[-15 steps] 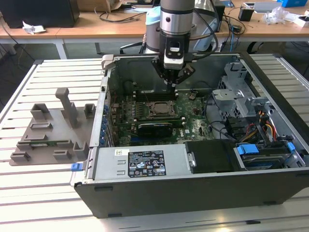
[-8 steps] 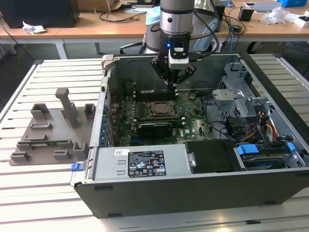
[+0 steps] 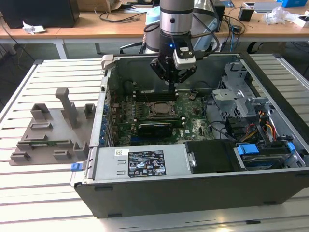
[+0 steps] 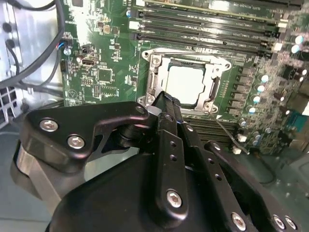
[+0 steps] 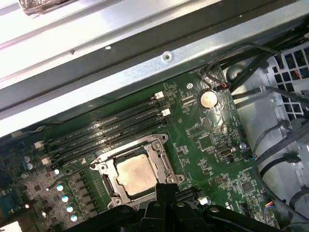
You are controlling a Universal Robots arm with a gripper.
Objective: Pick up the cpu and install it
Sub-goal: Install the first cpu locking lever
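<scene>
- Exterior view: the arm hangs at upper centre of the frame, over the open computer case (image 3: pixel 270 159), with the claw (image 3: pixel 172 83) above the motherboard (image 3: pixel 190 113).
- The cpu (image 3: pixel 160 109) lies in the metal-framed socket (image 3: pixel 149 103) at mid-frame, its silver top exposed.
- Both wrist views show the cpu (image 4: pixel 187 82) (image 5: pixel 136 175) seated flat in the socket (image 4: pixel 153 83) (image 5: pixel 105 170), with the claw's fingers pressed together, holding nothing, their tip just beside the socket frame.
- A grey holder block (image 3: pixel 50 133) sits on the slatted tabletop (image 3: pixel 43 72) at the frame's left, right beside the case.
</scene>
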